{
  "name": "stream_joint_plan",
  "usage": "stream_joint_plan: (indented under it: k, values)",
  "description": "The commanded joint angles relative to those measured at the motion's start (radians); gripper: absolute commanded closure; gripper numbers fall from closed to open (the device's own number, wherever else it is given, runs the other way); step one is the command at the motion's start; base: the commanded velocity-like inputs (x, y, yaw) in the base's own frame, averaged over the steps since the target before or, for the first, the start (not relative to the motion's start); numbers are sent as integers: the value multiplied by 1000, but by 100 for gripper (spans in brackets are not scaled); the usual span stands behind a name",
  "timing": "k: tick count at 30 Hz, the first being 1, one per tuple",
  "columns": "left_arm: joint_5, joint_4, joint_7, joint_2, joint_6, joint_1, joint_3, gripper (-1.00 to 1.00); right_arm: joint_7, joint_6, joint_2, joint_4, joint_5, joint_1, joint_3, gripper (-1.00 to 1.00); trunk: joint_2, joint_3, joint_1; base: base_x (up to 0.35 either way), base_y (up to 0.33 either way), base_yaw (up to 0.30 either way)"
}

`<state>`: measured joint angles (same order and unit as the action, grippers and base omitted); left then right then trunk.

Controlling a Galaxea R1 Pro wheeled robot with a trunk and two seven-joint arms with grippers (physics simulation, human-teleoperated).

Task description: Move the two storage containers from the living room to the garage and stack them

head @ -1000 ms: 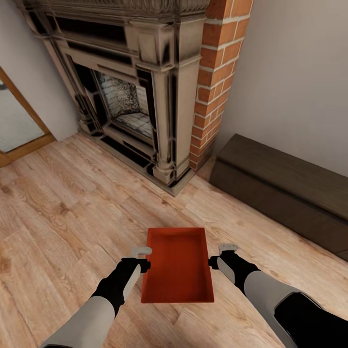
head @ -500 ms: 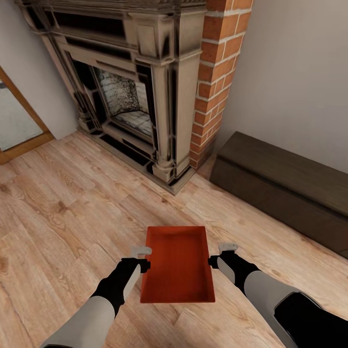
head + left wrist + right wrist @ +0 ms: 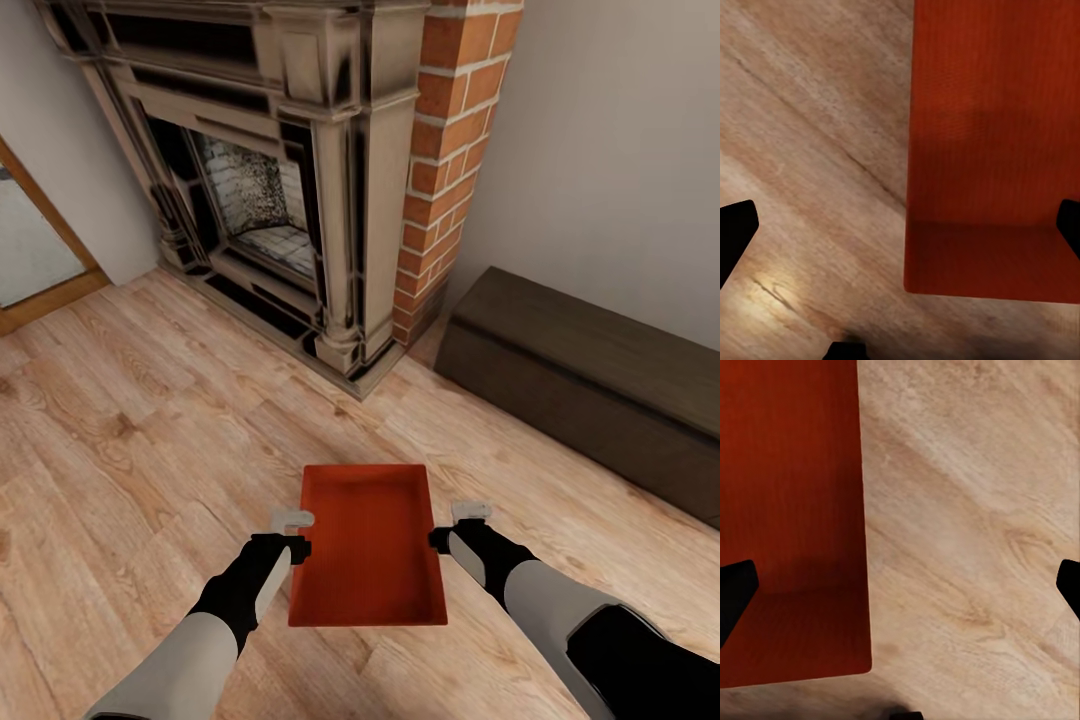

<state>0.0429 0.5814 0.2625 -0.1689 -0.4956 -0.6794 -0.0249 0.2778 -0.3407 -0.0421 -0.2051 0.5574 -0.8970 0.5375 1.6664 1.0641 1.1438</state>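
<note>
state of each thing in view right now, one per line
storage container: upright, empty, not held yet, resting on the wood floor
left gripper: jaws open, above the container's left wall
right gripper: jaws open, above its right wall
fireplace: unlit

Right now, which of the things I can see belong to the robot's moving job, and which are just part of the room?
Part of the job:
- storage container, orange-red, standing on the floor below the claws
- left claw and right claw, one at each long side of it

Just room:
- fireplace
- brick column
- dark low bench
- wood plank flooring
</note>
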Motion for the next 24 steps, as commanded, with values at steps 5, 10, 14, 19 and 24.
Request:
stream_joint_plan:
  k: [5, 10, 14, 19, 24]
  values:
    - [4, 2, 6, 0, -5, 0, -3, -100, 7, -5, -13, -1, 7, 0, 9, -100, 36, 16, 19, 0, 0, 0]
    - [1, 6, 7, 0, -5, 0, -3, -100, 7, -6, -19, -2, 6, 0, 10, -100, 50, 23, 27, 0, 0, 0]
    - [0, 8, 7, 0, -4, 0, -3, -100, 7, -5, -27, -2, 6, 0, 10, -100, 64, 29, 35, 0, 0, 0]
    - [0, 9, 8, 0, -6, 0, -3, -100, 7, -5, -28, -2, 6, 0, 10, -100, 99, 45, 54, 0, 0, 0]
    - [0, 6, 8, 0, -6, 0, -3, -100, 7, -4, -28, -2, 6, 0, 10, -100, 134, 60, 73, 0, 0, 0]
